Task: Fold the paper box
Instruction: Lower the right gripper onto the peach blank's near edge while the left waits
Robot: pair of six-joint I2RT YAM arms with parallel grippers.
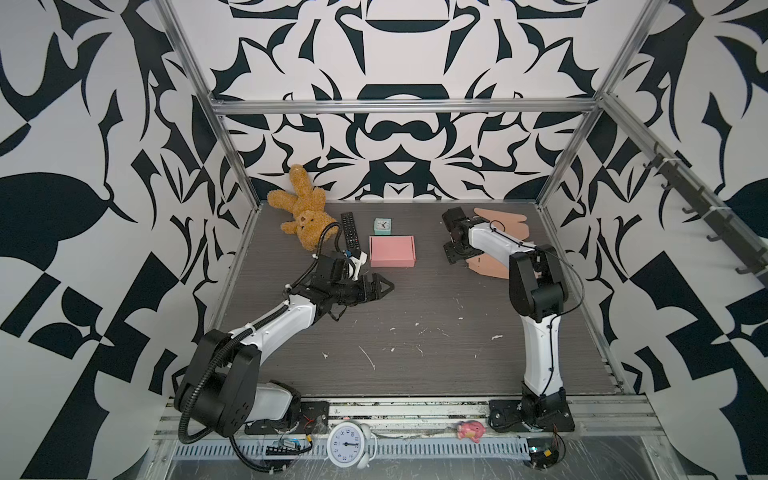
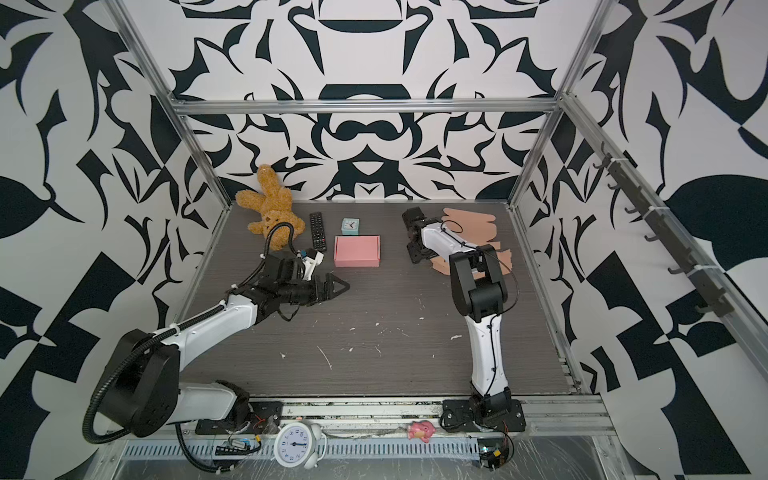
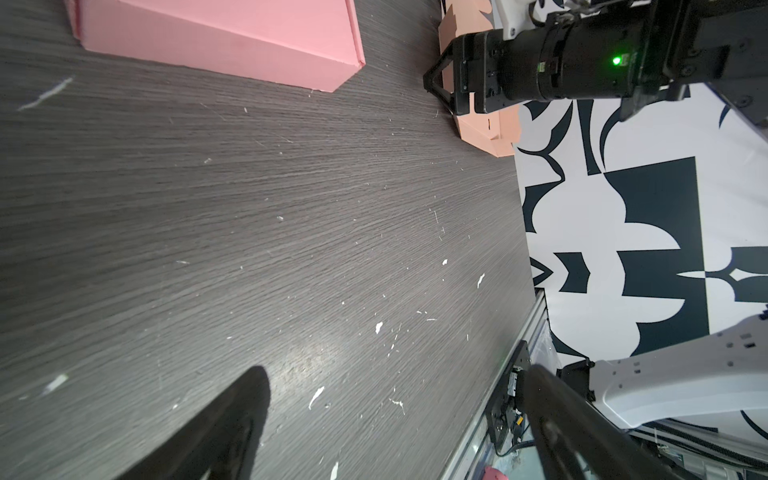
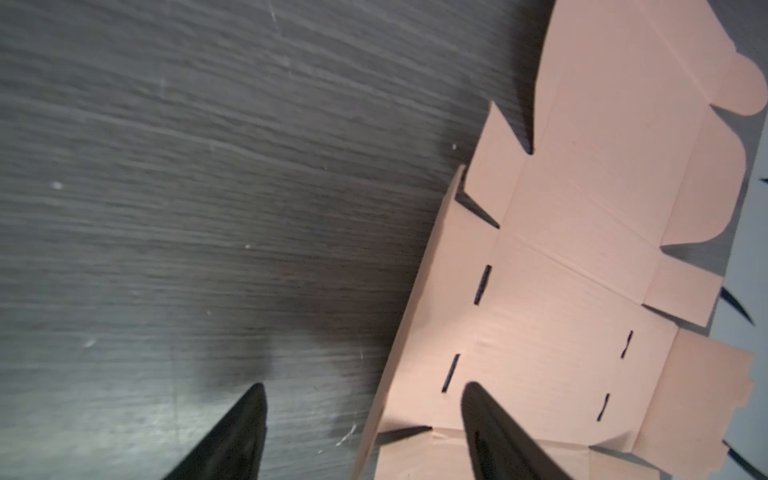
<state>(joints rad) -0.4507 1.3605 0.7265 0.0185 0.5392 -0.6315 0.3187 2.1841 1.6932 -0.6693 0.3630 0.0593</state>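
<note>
The paper box [image 4: 582,249] lies unfolded, a tan sheet of creased panels and slots, at the far right of the table [image 1: 415,332], partly hidden under the right arm in both top views [image 1: 503,218] [image 2: 465,218]. One long side panel tilts up off the wood. The right gripper [image 4: 361,390] points down at that raised edge with its jaws apart, one finger [image 4: 245,419] over bare table and the other over the cardboard; whether either touches the panel cannot be told. A closed pink box [image 1: 392,250] sits at mid-table, well apart from the sheet. Just in front of it the left gripper [image 1: 380,286] hangs over the wood, jaws spread wide and holding nothing, as the left wrist view [image 3: 395,415] confirms. Behind the pink box stand a small clock [image 1: 381,225] and a remote [image 1: 349,230], and a bear [image 1: 301,208] slumps in the far left corner.
</note>
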